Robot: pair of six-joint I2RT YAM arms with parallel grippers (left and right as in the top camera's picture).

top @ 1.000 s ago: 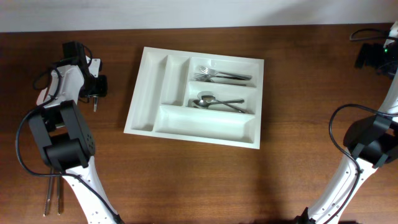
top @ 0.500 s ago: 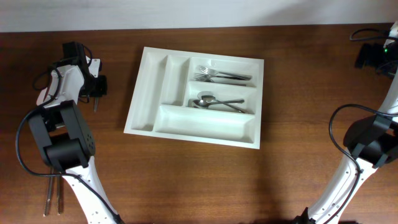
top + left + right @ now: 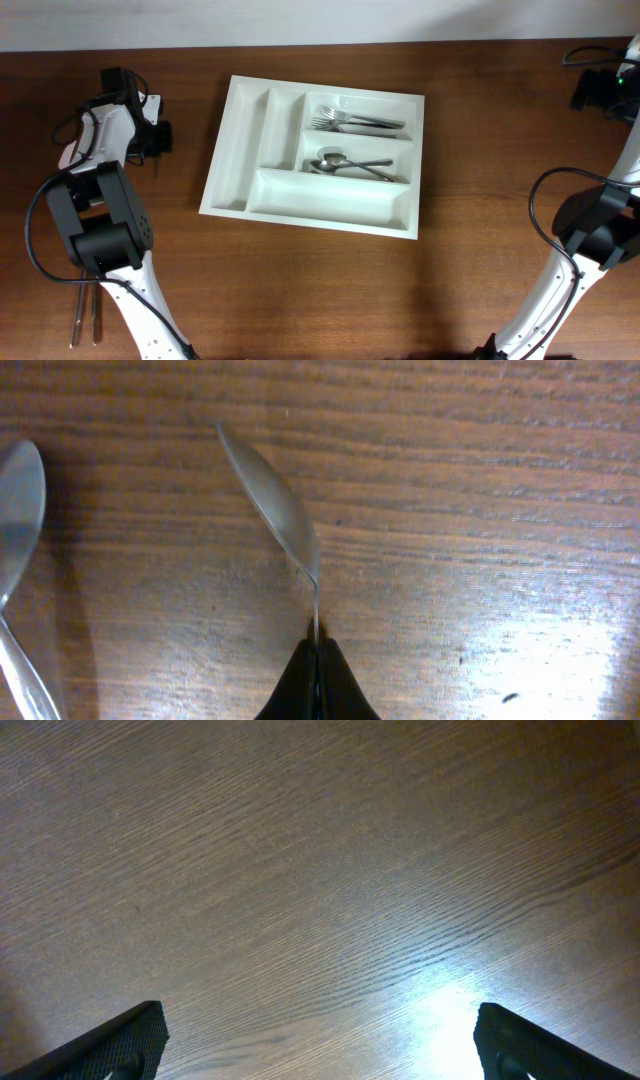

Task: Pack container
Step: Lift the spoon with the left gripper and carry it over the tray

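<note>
Closing is the change: the left hand [image 3: 316, 656], whose fingers stood apart a second ago, now has them pressed together on the thin handle of a spoon [image 3: 272, 505]. That spoon sticks straight out ahead of the fingertips. It is turned on edge, so its bowl shows as a narrow sliver, which I judge is what a pinch on a flat handle does to it. Whether it has left the wood I cannot tell. Just off to one side of the hand a second spoon [image 3: 18, 500] lies flat on the worktop [image 3: 480, 510], likely waiting its turn. The wrist points steeply down, and from overhead the left arm reaches out from its base toward the worktop's far edge. Well off to the hand's other side sits the container [image 3: 226, 150], a white cutlery tray. It has forks [image 3: 355, 122] in one long compartment and spoons [image 3: 350, 165] in the next, so the gripped spoon probably belongs with those. Farthest away, the right hand [image 3: 320, 1045] hangs over bare wood with its fingers spread wide and holds nothing, its arm tucked toward the far right corner.
</note>
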